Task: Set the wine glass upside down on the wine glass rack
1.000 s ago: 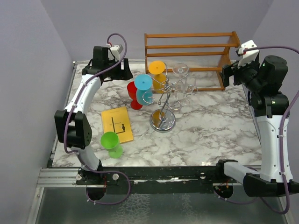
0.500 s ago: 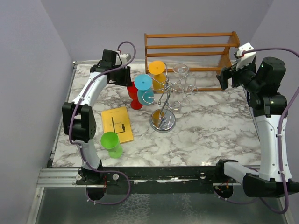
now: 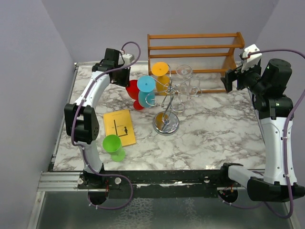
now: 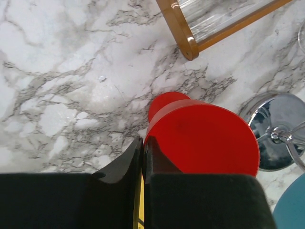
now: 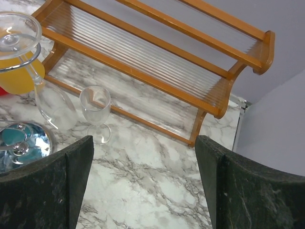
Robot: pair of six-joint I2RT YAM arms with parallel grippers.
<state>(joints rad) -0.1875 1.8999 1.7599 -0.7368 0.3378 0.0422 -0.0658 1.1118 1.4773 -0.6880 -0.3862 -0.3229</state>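
Currently the red wine glass point(image 4: 200, 138) is standing right at the left gripper point(image 4: 143, 143), off the wine glass rack point(image 3: 167, 98). These jaws are pressing almost together, leaving only a thin slit. The edge of the glass's broad red disc is running into that slit, so they appear to be pinching it. Whether that disc is the foot or the mouth cannot be told from the wrist view. A smaller rounded red part is showing beyond the disc, away from the jaws.

To the right of the jaws, just past the glass, the rack's chrome base is resting on the marble surface point(image 4: 57, 86). A blue glass point(image 3: 146, 88) is hanging foot-uppermost from a loop beside the red one, and an orange glass point(image 3: 160, 71) is hanging just beyond it. Ahead of the jaws, a corner of the wooden shelf point(image 4: 183, 33) is standing on the surface.

The right gripper point(image 5: 143, 143) is hovering well apart from the rack, its jaws standing wide open and holding nothing. Off to their left a clear glass point(image 5: 52, 107) is hanging upside down from a rack loop. A small clear glass point(image 5: 95, 112) is standing upright just beside it, in front of the shelf.

Back behind the left jaws, toward the arm bases, a yellow card point(image 3: 119, 126) and a green glass point(image 3: 113, 144) are resting side by side.
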